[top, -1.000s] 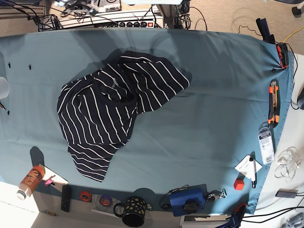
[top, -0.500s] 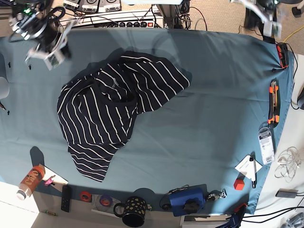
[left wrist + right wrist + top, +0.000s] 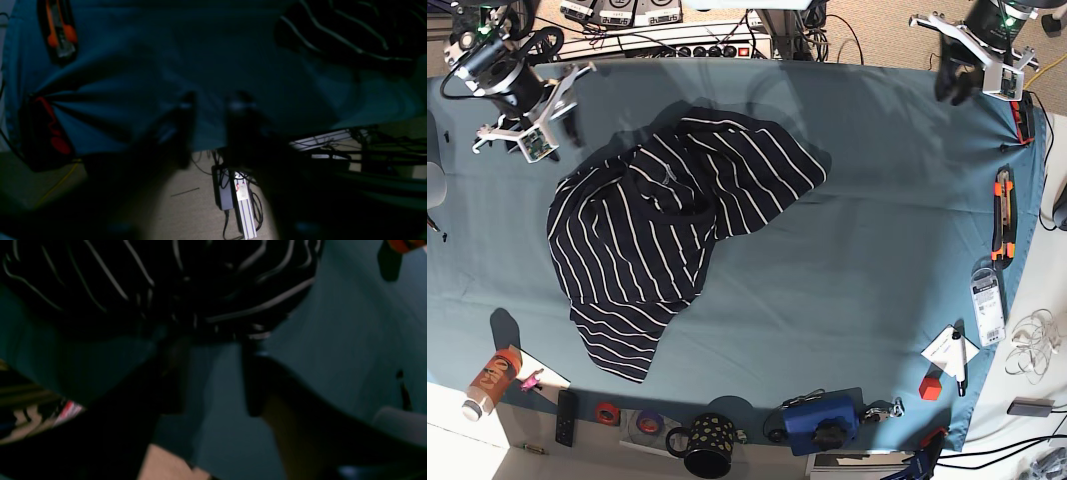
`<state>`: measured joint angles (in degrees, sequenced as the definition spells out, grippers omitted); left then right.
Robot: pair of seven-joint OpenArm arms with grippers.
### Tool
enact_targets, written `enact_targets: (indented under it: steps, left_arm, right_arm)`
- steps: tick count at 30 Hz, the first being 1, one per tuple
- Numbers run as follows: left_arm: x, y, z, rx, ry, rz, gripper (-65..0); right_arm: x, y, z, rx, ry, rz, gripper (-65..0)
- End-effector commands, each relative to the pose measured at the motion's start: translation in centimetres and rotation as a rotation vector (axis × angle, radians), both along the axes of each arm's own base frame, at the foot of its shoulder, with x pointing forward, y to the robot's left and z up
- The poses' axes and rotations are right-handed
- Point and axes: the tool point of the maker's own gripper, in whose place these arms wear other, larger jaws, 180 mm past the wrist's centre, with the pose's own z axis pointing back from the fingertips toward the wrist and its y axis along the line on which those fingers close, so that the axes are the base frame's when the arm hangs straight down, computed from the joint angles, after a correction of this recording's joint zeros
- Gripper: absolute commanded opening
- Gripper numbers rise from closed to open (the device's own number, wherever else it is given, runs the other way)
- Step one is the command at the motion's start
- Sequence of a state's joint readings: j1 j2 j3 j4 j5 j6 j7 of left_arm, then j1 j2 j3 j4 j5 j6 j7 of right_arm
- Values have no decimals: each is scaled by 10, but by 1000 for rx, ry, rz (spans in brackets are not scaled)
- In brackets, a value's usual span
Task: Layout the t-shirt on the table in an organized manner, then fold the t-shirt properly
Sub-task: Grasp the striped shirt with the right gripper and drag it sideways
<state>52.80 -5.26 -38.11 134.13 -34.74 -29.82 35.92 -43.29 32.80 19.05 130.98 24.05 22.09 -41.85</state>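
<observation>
The dark navy t-shirt (image 3: 662, 225) with thin white stripes lies crumpled left of the middle of the teal table (image 3: 877, 250). My right gripper (image 3: 555, 115) hovers over the far left of the table, just off the shirt's far-left edge. In the right wrist view the gripper (image 3: 213, 353) is open and empty, with the shirt (image 3: 166, 283) just ahead of the fingertips. My left gripper (image 3: 949, 85) is at the far right corner. In the left wrist view it (image 3: 211, 106) is open and empty over the table edge (image 3: 133, 66), and the shirt (image 3: 350, 30) lies far off.
An orange utility knife (image 3: 1002, 215) and a red clamp (image 3: 1022, 115) sit along the right edge. A pen on paper (image 3: 957, 355), a red cube (image 3: 930, 385), a blue device (image 3: 822, 420), a dark mug (image 3: 702, 445) and an orange bottle (image 3: 492, 380) line the near edge.
Both arms have come into view over the far edge, where none showed a second ago. The left gripper has risen towards the far right corner. The shirt has not moved.
</observation>
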Motion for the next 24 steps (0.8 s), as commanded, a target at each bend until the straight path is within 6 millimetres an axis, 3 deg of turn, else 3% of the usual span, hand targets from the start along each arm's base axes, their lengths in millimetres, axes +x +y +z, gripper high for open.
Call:
enact_targets:
  steps: [1, 3, 8, 15, 21, 22, 24]
  left_arm:
    - [2, -1, 9, -6, -32, -5, -383]
    - [2, -1, 9, -6, -32, -5, -342]
    - [3, -1, 9, -7, -36, -5, -341]
    - [3, -1, 9, -6, -35, -5, -341]
    - [4, -1, 10, -7, -45, -4, -341]
    - [5, -1, 11, -9, -52, -3, -341]
    - [8, -1, 15, -13, -74, -1, -341]
  right_arm:
    - [8, 8, 13, 29, -66, 24, -359]
    - [16, 17, 16, 66, -97, 29, -359]
    - [37, 51, 3, 108, -105, 73, -359]
    - [80, 39, -38, -35, -111, -24, -359]
    - [102, 33, -42, -51, -108, -40, -362]
    - [105, 33, -40, -51, -115, -41, -387]
    - [110, 33, -36, -51, -130, -44, -507]
